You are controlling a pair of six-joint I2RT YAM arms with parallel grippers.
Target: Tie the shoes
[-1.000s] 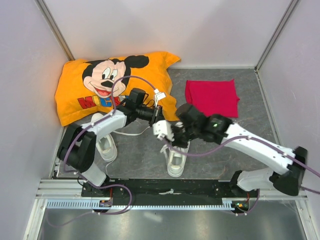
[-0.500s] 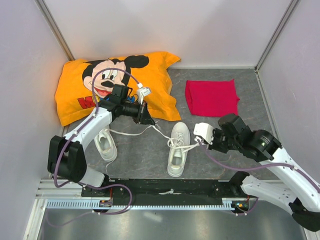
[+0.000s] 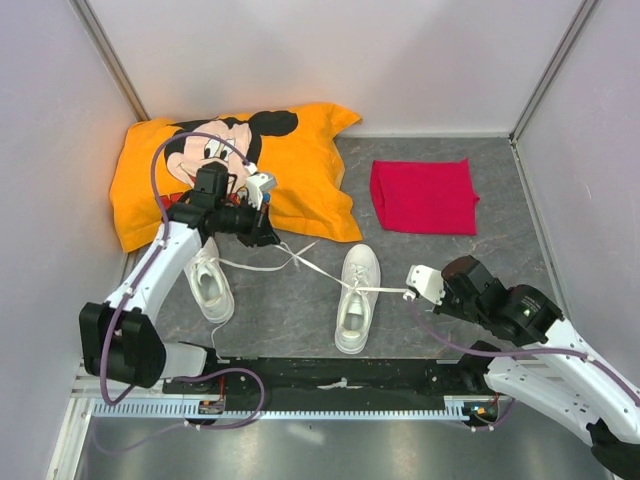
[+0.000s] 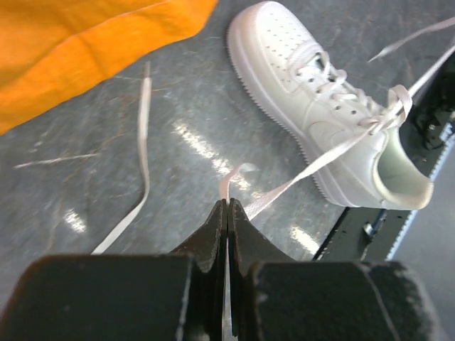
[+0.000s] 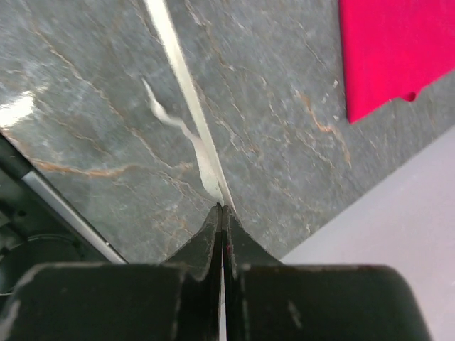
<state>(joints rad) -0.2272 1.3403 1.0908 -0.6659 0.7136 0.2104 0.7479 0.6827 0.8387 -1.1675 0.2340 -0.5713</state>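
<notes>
Two white sneakers stand on the grey floor: one in the middle (image 3: 357, 298), also in the left wrist view (image 4: 323, 106), and one at the left (image 3: 209, 282). The middle shoe's laces are pulled out taut to both sides. My left gripper (image 3: 272, 236) is shut on a white lace (image 4: 313, 165) up-left of that shoe, its tips (image 4: 227, 207) pinching the lace. My right gripper (image 3: 412, 293) is shut on the other lace (image 5: 186, 92) to the shoe's right, tips (image 5: 222, 210) closed on it. A loose lace end (image 4: 144, 135) lies on the floor.
An orange Mickey Mouse pillow (image 3: 150, 180) lies at the back left, its edge near my left gripper. A red cloth (image 3: 424, 195) lies at the back right. White walls enclose three sides. A black rail (image 3: 330, 375) runs along the near edge.
Both grippers have pulled apart from above the middle shoe, the left going up-left, the right going right and nearer, drawing the laces out taut.
</notes>
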